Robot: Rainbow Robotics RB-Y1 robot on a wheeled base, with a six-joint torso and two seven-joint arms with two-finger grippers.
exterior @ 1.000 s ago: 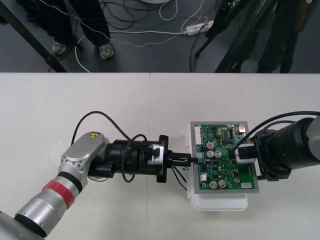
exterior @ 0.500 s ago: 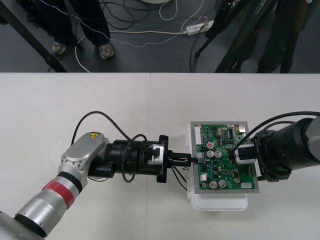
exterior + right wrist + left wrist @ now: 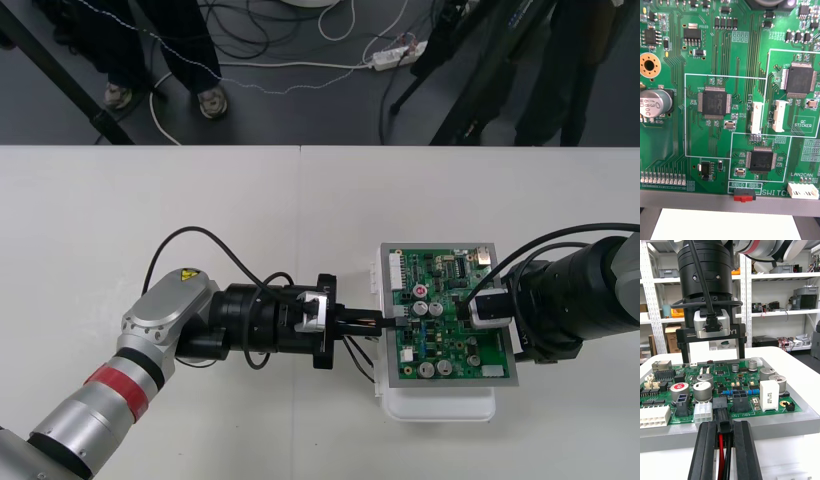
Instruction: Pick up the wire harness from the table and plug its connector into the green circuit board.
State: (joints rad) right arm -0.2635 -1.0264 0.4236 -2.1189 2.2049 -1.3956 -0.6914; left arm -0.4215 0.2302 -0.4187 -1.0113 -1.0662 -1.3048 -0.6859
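Observation:
The green circuit board (image 3: 450, 335) lies on its white base (image 3: 440, 408) at the table's right. My left gripper (image 3: 378, 321) reaches the board's left edge. In the left wrist view its fingers (image 3: 707, 453) are shut on the harness's black plug (image 3: 723, 420), with red and black wires (image 3: 721, 450) running back between them. The plug's tip meets a black socket (image 3: 719, 403) at the board's edge; I cannot tell if it is seated. Loose harness wires (image 3: 356, 356) hang below the gripper. My right gripper (image 3: 468, 303) hovers just off the board's right edge, and its fingers (image 3: 741, 348) stand apart.
Capacitors (image 3: 702, 388) and a white connector (image 3: 702, 413) stand right beside the plug. The right wrist camera looks straight down on chips (image 3: 714, 103) and a red switch (image 3: 742, 195). Bare table (image 3: 250, 210) lies behind and left of the board.
My left arm has shifted slightly toward the table's near edge, still holding the plug at the board's left edge. The right arm has not moved.

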